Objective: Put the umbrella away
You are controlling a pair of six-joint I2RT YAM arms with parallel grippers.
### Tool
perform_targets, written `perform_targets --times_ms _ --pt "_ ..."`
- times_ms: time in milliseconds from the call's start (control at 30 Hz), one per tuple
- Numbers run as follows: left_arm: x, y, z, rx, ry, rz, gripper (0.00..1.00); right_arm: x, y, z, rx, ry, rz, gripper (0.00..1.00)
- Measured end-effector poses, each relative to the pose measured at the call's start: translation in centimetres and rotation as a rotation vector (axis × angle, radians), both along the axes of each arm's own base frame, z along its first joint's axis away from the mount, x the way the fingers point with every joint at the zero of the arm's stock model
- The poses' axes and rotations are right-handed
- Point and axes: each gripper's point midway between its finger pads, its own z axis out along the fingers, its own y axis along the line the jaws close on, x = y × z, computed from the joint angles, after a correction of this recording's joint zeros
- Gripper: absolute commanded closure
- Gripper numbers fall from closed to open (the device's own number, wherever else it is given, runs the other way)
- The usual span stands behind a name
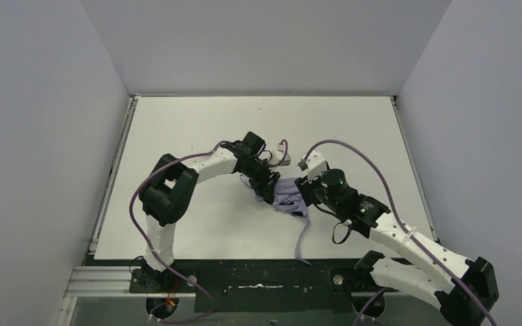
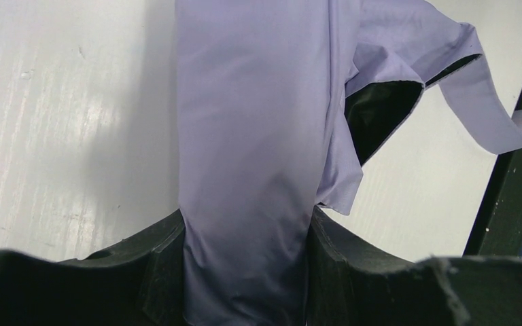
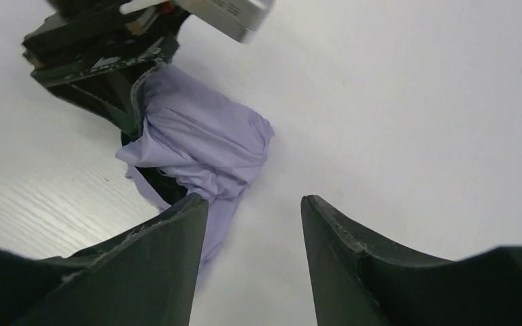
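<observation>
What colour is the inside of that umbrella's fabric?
Black, while the umbrella is lavender outside. The left wrist view shows it best.

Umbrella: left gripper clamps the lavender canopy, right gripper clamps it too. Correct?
Not quite. The right wrist view shows the right gripper open, only table between its jaws, the umbrella beside one jaw. The left gripper does clamp the canopy.
</observation>
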Motion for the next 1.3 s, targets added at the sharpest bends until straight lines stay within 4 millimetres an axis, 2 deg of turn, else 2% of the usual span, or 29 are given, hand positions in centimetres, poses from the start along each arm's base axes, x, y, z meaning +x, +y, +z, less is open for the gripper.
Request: perform_targets --times_ms 167,233,367,500,533,833,1033,1300 --pt "0.6 0.2 -0.1 0.025 0.006 0.065 1.00 -0.8 -1.5 0.0 0.182 0.227 -0.351 0.40" --pt "0.9 0.3 -0.1 0.031 0.002 0.084 1.00 -1.3 -2.0 -0.8 0.231 0.299 -0.467 0.39" --pt "1.4 0.4 -0.2 0.037 0.001 0.113 1.00 -3.1 -3.0 -3.7 0.271 0.432 -0.643 0.38" --pt "1.4 0.4 -0.2 0.041 0.003 0.124 1.00 -4.7 -3.3 -6.2 0.299 0.525 -0.725 0.39" --pt "1.4 0.4 -0.2 0.042 0.004 0.126 1.00 -5.6 -3.3 -7.9 0.304 0.586 -0.771 0.40" --pt "1.5 0.5 -0.3 0.048 0.000 0.130 1.00 -7.1 -3.5 -11.4 0.263 0.673 -0.815 0.50" --pt "1.6 0.6 -0.3 0.052 -0.004 0.132 1.00 -7.2 -3.3 -13.2 0.237 0.701 -0.821 0.59" --pt "1.9 0.8 -0.4 0.066 -0.019 0.137 1.00 -6.1 -2.3 -14.1 0.256 0.692 -0.810 0.87"
